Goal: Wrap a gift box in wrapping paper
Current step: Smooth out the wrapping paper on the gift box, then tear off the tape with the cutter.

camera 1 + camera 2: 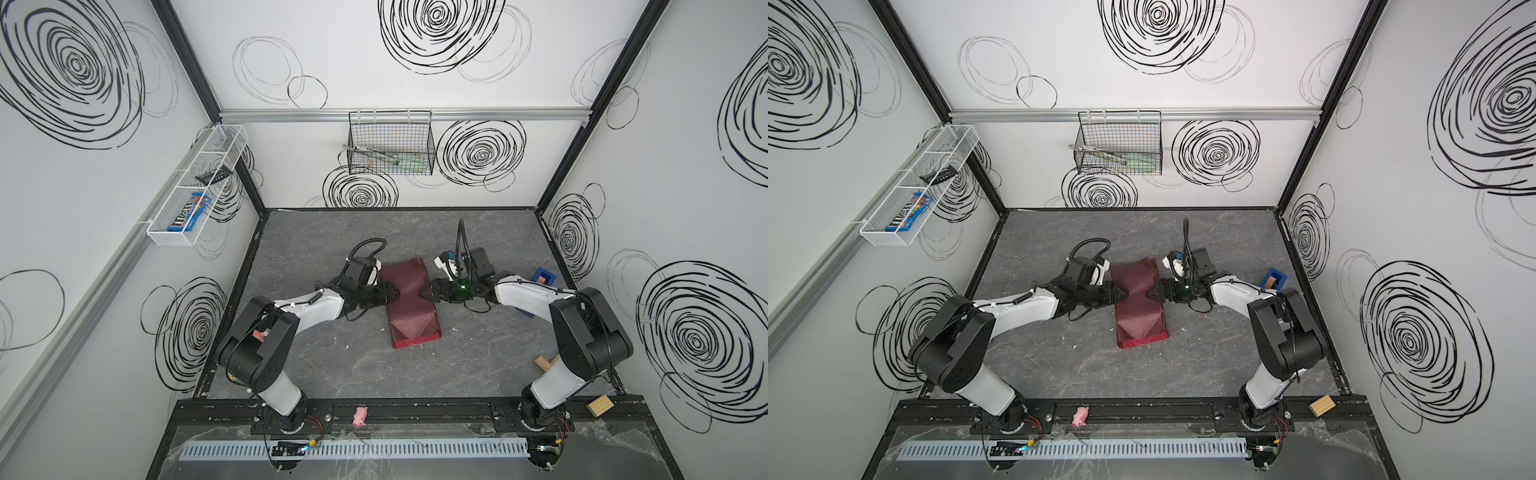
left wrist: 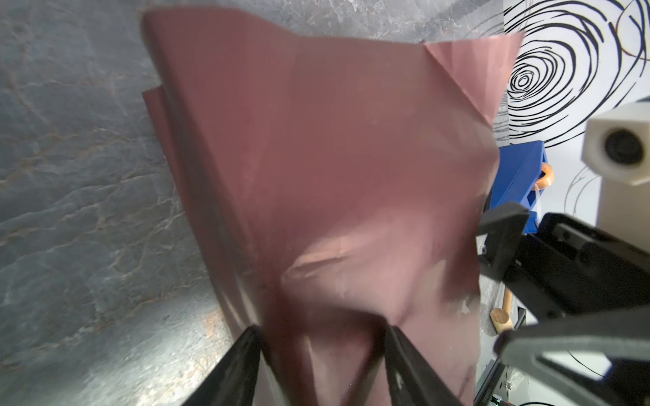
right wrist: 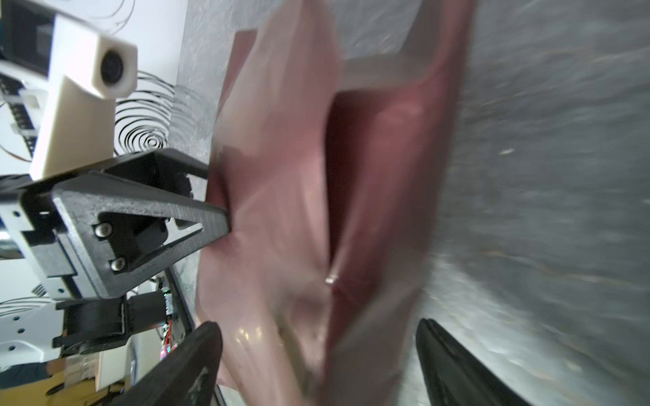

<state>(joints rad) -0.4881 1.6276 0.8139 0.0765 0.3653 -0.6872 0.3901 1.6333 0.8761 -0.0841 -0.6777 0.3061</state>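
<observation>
Left gripper (image 2: 322,330) grips a bunched side fold of the wrapping paper (image 1: 409,309), probably pinning it to the box. Right gripper (image 3: 318,327) has its jaws spread wide, holding nothing, straddling the opposite side. The paper lies mid table (image 1: 332,365) between both grippers. The gift box is hidden, presumably inside. The near end is open and untaped.

Blue tape dispenser (image 1: 544,277), pink pig (image 1: 360,417), wooden block (image 1: 725,405).

A lab test cell: swirl-printed wall panels (image 1: 353,62) and aluminium rail (image 1: 291,115).
</observation>
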